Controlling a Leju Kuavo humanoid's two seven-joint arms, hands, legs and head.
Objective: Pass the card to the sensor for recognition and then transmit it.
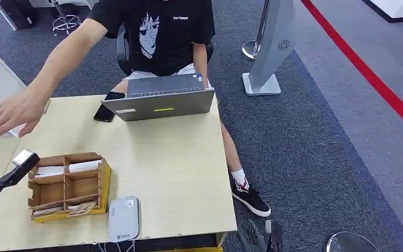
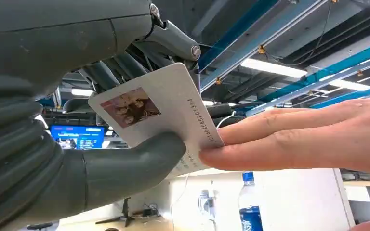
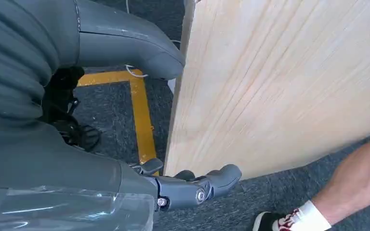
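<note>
In the left wrist view my left hand (image 2: 77,144) holds a white card (image 2: 164,103) with a small photo and a printed number, the thick thumb pressing its lower face. A person's fingers (image 2: 294,139) pinch the card's far edge. In the head view that person's outstretched hand (image 1: 10,113) reaches over the table's far left. The white card sensor (image 1: 123,218) lies flat near the table's front edge. My right hand (image 3: 91,178) hangs beside the table edge (image 3: 183,96), fingers apart and holding nothing.
A wooden divided organizer (image 1: 65,186) with several cards stands left of the sensor. An open grey laptop (image 1: 160,100) and a black phone (image 1: 105,111) sit at the far side before the seated person. My left wrist's black camera mount shows at the left. The person's shoe (image 1: 249,197) is right of the table.
</note>
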